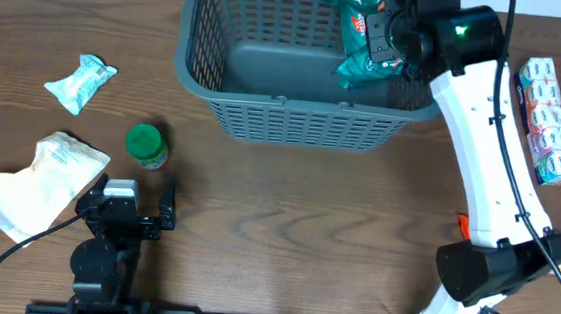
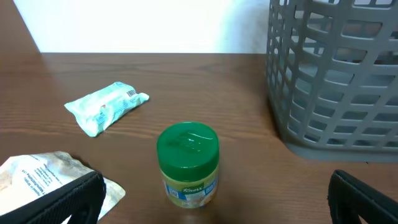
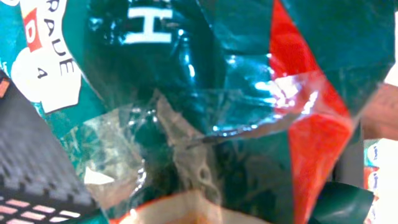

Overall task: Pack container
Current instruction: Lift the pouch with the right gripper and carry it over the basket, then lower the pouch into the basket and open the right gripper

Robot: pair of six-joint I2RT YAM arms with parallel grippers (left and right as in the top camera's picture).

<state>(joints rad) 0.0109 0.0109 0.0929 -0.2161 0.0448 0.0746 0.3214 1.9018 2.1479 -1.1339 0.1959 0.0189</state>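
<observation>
— What lies around the container (image 1: 303,127), and is anything in the way?
— It sits at the top centre of the overhead view, on the wooden table (image 1: 304,239). The right arm reaches over its right rim. A teal bag (image 1: 355,38) hangs in its upper right corner and hides part of the floor.
— And the grippers?
— The right gripper (image 1: 382,37) is clamped tight on that bag, above the container's inside. The left gripper (image 1: 129,195), at lower left, gapes wide and holds nothing. The container is up and to its right, well apart.
— Count the rest.
— One bottle multipack (image 1: 547,120) at the right edge, one beige pouch (image 1: 33,178) at lower left, one pale packet (image 1: 81,81) at upper left, and one green-lidded jar (image 1: 146,146) just ahead of the open jaws.
</observation>
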